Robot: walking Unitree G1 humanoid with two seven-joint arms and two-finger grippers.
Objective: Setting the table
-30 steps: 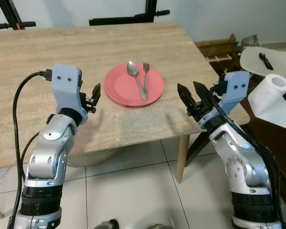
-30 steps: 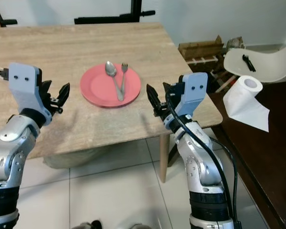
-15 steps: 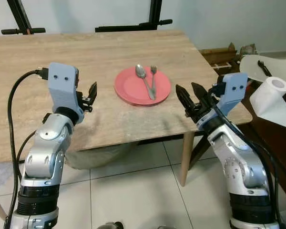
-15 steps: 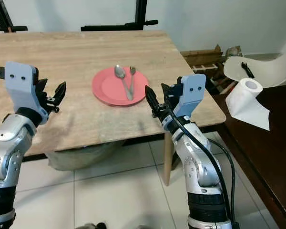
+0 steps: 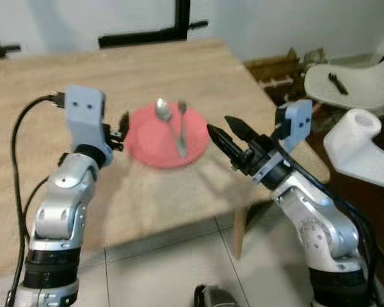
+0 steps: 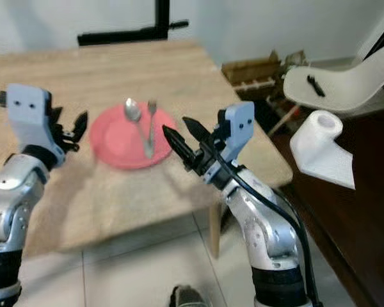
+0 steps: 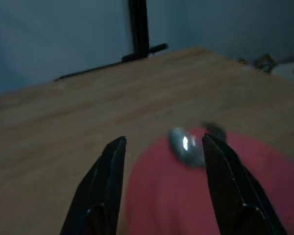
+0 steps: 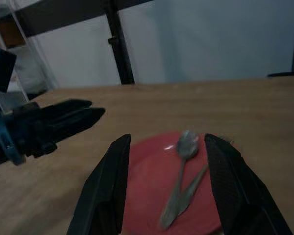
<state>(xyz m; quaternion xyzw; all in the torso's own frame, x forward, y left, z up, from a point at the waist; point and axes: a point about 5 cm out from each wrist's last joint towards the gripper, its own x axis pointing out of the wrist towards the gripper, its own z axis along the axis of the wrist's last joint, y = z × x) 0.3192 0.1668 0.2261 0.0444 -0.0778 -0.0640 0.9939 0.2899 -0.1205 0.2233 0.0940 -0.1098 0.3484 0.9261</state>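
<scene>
Two robot grippers hang over a table, one on each side of a plate.

The right gripper [image 5: 225, 136] is near the plate's right edge, fingers spread wide and holding nothing. The left gripper [image 5: 122, 125] is just by the plate's left edge, fingers wide apart and empty too. Between them, the round pink plate [image 5: 147, 137] sits on the light wooden table [image 5: 147, 70], with a silver spoon [image 5: 162, 112] and silver fork [image 5: 182, 121] lying on it. Off to the right are a white paper roll [image 5: 358, 137] and a white chair [image 5: 352, 86].

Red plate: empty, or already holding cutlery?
Holding cutlery: a spoon and fork lie side by side on the red plate.
</scene>
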